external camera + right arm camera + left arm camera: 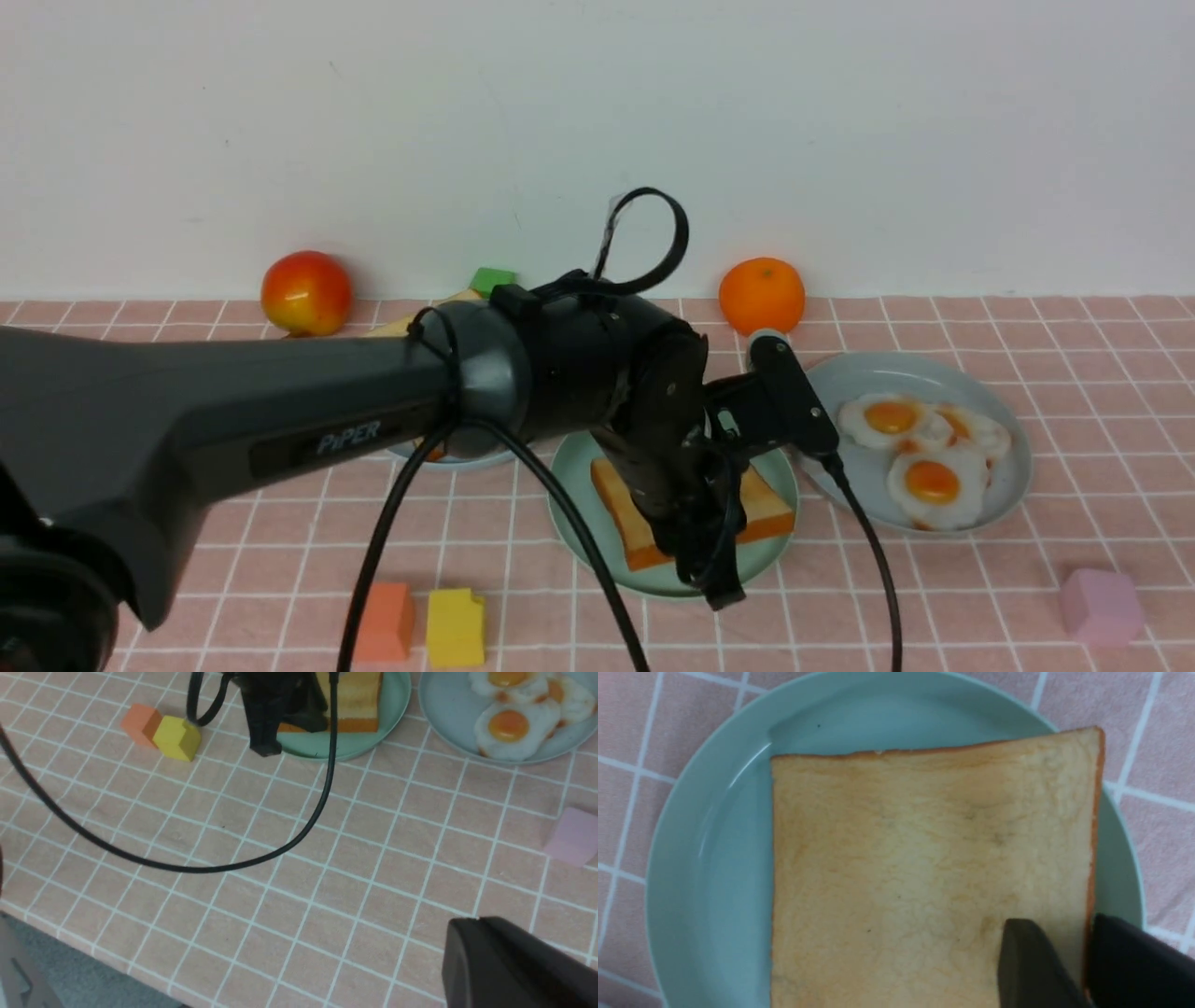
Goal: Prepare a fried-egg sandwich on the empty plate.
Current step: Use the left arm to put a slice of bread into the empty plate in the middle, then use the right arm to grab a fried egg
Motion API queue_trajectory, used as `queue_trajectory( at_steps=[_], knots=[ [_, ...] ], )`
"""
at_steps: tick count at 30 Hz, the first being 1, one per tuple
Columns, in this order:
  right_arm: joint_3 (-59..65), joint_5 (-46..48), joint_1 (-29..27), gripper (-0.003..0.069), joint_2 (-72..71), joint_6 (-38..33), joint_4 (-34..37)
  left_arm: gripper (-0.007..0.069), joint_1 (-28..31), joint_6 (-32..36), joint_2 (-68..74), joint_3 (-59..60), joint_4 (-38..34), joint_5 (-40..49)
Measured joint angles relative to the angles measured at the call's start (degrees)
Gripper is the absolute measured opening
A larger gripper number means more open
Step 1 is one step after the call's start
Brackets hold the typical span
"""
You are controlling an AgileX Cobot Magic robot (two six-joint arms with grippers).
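The mint-green plate (579, 467) sits at the table's middle and also shows in the left wrist view (714, 858) and the right wrist view (392, 700). One golden toast slice (625, 523) lies on it, with no egg on top (901, 858). My left gripper (714, 579) reaches down over the plate's near side. It is partly open at the slice's crust edge (1083, 933), one finger on top and one outside. Three fried eggs (910, 448) lie on a pale blue-grey plate (840, 373) to the right. My right gripper (472, 926) is shut and empty, high over the near table.
A second blue-grey plate (448, 457) with toast is mostly hidden behind my left arm. A pomegranate (306, 291), a green block (492, 278) and an orange (761, 294) stand at the back. Orange (383, 623), yellow (456, 627) and pink (1102, 607) blocks lie in front. Black cables hang across.
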Motion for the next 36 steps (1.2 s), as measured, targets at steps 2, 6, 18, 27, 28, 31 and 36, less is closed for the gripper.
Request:
queue_trajectory(
  at_steps=[2,6,18,27,28,31,36],
  knots=[
    [0.0,0.1,0.0,0.0054,0.0,0.0,0.1,0.0321,0.0,-0.9,-0.1,-0.1,0.4,0.1],
    [0.0,0.1,0.0,0.0057,0.0,0.8,0.2,0.0407,0.0,-5.9,-1.4,-0.2,1.1,0.5],
    [-0.3,-2.7,0.0,0.0064,16.8,4.3,-0.3,0.0012,0.0,-24.3,-29.3,4.6,-2.1,7.1],
    [-5.6,-10.5,0.0,0.0065,39.7,4.3,-1.6,0.0012,0.0,-24.9,-60.9,33.1,-11.3,-2.5],
    [-7.1,-10.9,0.0,0.0065,42.5,4.3,-2.1,0.0012,0.0,-24.9,-64.2,36.6,-11.5,-3.8],
    [-10.4,-11.4,0.2,0.0065,48.3,4.3,-3.9,0.0012,0.0,-24.9,-71.8,43.3,-11.6,-6.4],
    [-17.0,-14.6,4.2,0.0074,59.2,0.1,-13.1,0.0012,0.0,-25.0,-85.2,52.7,-12.1,-9.0]
  ],
)
